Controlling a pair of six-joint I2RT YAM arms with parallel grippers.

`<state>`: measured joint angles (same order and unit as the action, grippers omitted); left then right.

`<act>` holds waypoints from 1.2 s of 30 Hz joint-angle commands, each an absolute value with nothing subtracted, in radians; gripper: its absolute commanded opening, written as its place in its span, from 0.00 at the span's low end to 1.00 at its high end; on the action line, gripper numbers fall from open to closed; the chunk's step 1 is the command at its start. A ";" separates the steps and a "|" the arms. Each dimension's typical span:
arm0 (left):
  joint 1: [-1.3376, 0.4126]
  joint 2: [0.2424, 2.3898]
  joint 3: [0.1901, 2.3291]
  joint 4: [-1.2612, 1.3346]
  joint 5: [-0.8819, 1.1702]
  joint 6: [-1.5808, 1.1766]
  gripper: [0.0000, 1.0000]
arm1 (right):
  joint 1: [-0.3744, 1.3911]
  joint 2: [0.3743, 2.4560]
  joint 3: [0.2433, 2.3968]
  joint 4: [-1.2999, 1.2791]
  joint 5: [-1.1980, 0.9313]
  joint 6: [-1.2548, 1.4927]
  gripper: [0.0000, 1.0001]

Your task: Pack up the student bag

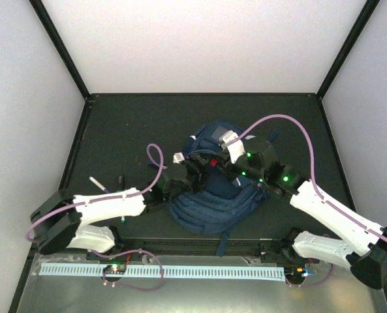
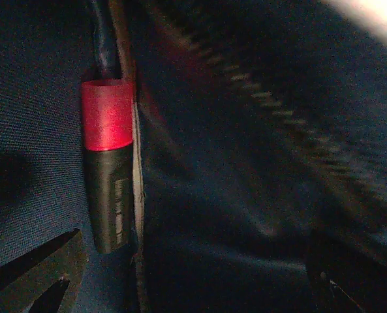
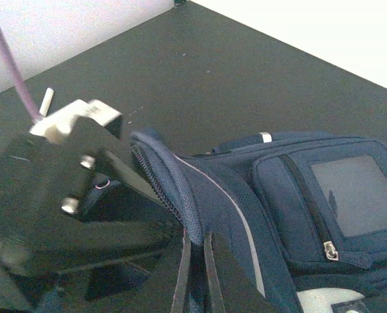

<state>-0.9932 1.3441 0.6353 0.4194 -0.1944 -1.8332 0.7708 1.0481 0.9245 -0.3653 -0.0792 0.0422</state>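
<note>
The student bag (image 1: 209,202) lies flat at the middle of the dark table (image 1: 115,124), its top toward 12 o'clock and its main mouth open. The right gripper (image 3: 197,261), reaching in from 4 o'clock, has its fingers pressed together on the zipped rim of that mouth and holds the flap up off the body of the bag. The left gripper (image 2: 193,261) comes in from 8 o'clock and is deep inside the opening. Its fingers are spread wide, with nothing between them. At about 10 o'clock in the left wrist view, a red-and-black marker (image 2: 107,169) rests against the inner fabric beside a seam, apart from both fingers, so at least this one item looks packed. Out at 9 o'clock from the bag, a small white stick (image 1: 96,183) and a small dark piece (image 1: 121,177) lie on the table. These probably have to go in next, and the zip is not yet closed.
</note>
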 commanded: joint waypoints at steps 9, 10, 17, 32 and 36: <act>-0.989 1.025 0.714 -0.145 -0.237 -1.455 0.85 | 0.762 1.022 0.922 -0.237 0.115 0.052 0.02; -0.989 0.987 0.706 -0.173 -0.252 -1.374 0.84 | 0.762 1.024 0.922 -0.238 0.119 0.053 0.02; -0.920 0.784 0.730 -0.631 -0.365 -1.008 0.67 | 0.762 1.010 0.922 -0.225 0.088 0.061 0.02; -0.433 0.829 0.725 -0.809 -0.140 -0.668 0.43 | 0.762 0.980 0.884 -0.223 0.070 0.078 0.02; -0.307 0.857 0.673 -0.795 -0.125 -0.751 0.24 | 0.762 0.971 0.874 -0.216 0.064 0.084 0.02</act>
<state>-0.4034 0.8383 0.7128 -0.8036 -0.1596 -0.7269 0.7719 1.0096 0.8764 -0.3206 0.0307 0.0662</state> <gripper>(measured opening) 0.266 0.060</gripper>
